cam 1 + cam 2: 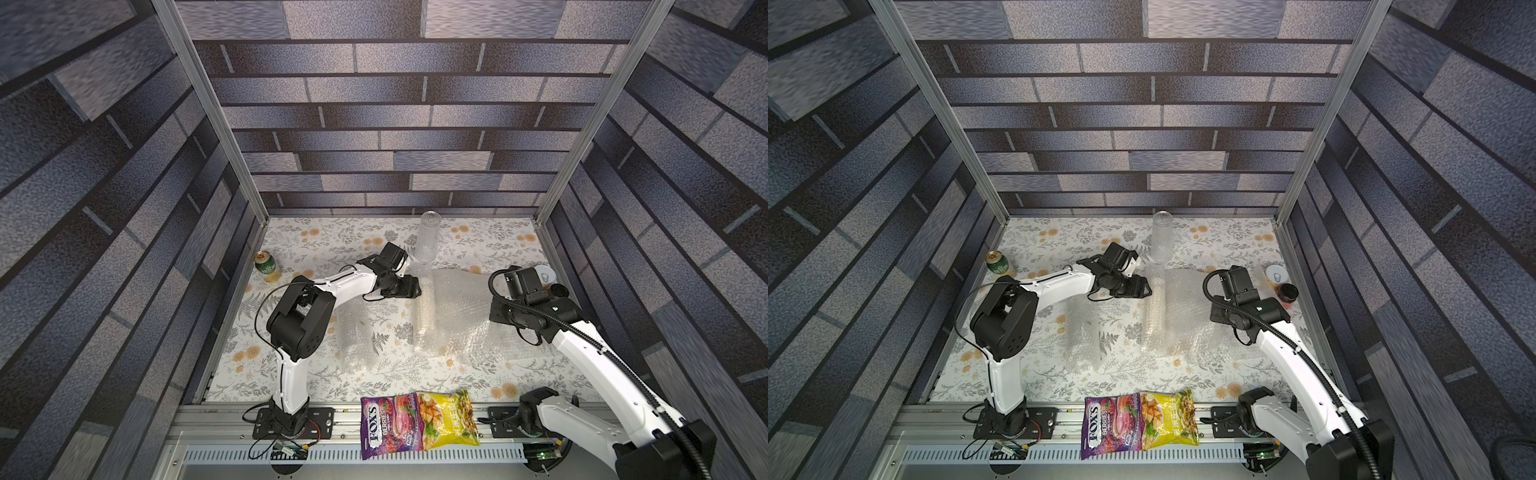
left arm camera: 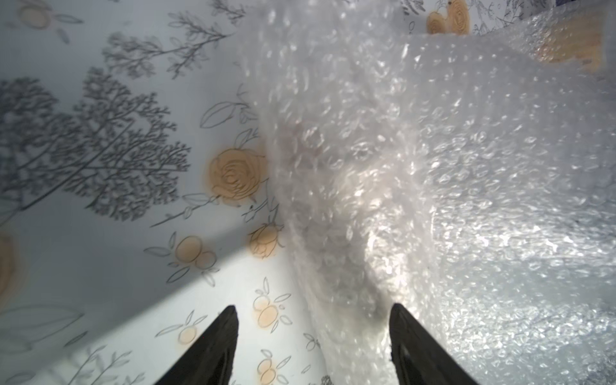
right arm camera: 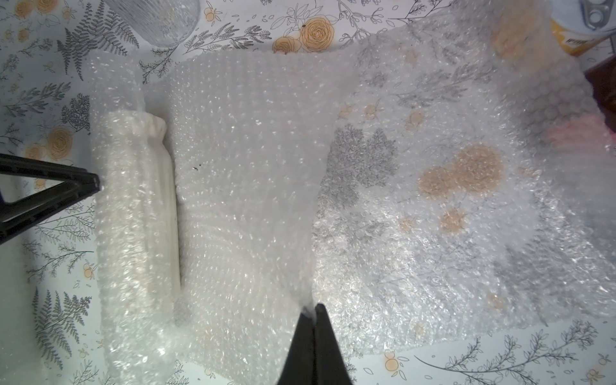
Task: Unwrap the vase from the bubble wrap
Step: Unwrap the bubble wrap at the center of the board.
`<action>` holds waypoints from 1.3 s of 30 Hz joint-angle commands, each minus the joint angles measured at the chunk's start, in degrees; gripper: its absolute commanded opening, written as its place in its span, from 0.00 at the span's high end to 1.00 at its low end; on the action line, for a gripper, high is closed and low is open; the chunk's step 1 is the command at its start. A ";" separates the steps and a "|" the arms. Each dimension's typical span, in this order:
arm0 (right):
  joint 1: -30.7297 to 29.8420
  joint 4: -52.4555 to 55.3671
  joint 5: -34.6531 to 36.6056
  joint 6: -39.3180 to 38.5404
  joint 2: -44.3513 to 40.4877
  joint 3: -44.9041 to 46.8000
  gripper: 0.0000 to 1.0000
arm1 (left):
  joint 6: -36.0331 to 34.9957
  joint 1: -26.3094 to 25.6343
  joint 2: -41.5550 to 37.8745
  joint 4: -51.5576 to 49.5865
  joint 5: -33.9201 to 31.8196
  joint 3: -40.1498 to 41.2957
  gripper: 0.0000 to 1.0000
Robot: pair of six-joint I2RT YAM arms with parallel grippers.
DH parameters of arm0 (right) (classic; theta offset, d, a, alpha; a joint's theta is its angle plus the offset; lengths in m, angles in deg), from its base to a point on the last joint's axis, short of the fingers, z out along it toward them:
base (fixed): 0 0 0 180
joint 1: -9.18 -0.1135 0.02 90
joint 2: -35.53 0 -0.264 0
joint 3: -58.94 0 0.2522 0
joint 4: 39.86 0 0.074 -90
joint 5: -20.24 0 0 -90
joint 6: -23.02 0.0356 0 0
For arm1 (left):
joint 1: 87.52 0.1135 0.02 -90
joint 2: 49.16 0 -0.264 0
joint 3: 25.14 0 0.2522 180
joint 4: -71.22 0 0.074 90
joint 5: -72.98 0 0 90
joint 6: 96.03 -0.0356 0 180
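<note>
A cream vase (image 3: pixel 146 206) lies on its side, still rolled in the bubble wrap (image 3: pixel 240 173), near the table's middle (image 1: pixel 426 316). The sheet's unrolled part (image 1: pixel 461 307) spreads flat toward the right arm. My right gripper (image 3: pixel 313 308) is shut on a raised fold of that sheet. My left gripper (image 2: pixel 313 310) stands open at the roll's far end (image 1: pixel 419 291), one finger (image 2: pixel 410 340) over the wrap, the other (image 2: pixel 216 343) over bare table. A clear glass vase (image 1: pixel 428 239) stands unwrapped at the back.
A second bubble-wrap bundle (image 1: pixel 353 336) lies left of the roll. A green can (image 1: pixel 265 263) is at the back left; a white can (image 1: pixel 546 274) and a dark-lidded cup (image 1: pixel 559 291) at the right edge. Two snack bags (image 1: pixel 415 424) lie on the front rail.
</note>
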 commanded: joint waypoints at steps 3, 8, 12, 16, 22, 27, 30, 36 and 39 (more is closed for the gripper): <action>0.77 2.28 2.43 -0.74 -0.56 0.89 0.99 | -0.07 0.93 -7.83 -1.67 -2.81 4.85 0.27; 1.33 1.66 2.68 -1.42 0.51 1.33 0.99 | 1.61 1.03 -12.02 -0.38 -3.74 7.77 0.26; 2.41 1.75 3.95 -2.58 1.42 1.44 0.99 | 2.34 0.51 -14.04 0.53 -2.95 8.89 0.26; 3.52 1.56 4.17 -3.27 1.43 1.48 0.98 | 2.16 -0.20 -12.89 0.06 -3.11 8.54 0.26; 4.49 1.41 3.98 -3.60 1.42 2.08 0.98 | 2.98 -0.41 -10.01 1.39 -2.61 9.31 0.26; 5.09 1.05 4.03 -4.10 2.21 2.36 0.98 | 3.23 -0.22 -11.26 1.76 -3.13 10.24 0.26; 6.09 1.22 4.82 -4.93 2.56 2.27 0.98 | 3.06 0.27 -12.73 1.58 -3.65 10.81 0.26; 9.25 0.10 3.93 -5.92 3.30 2.14 0.98 | 2.67 1.11 -13.57 1.23 -3.32 11.57 0.26; 11.14 -0.34 3.46 -6.61 3.88 2.04 0.98 | 2.97 1.02 -13.14 1.80 -2.82 11.87 0.26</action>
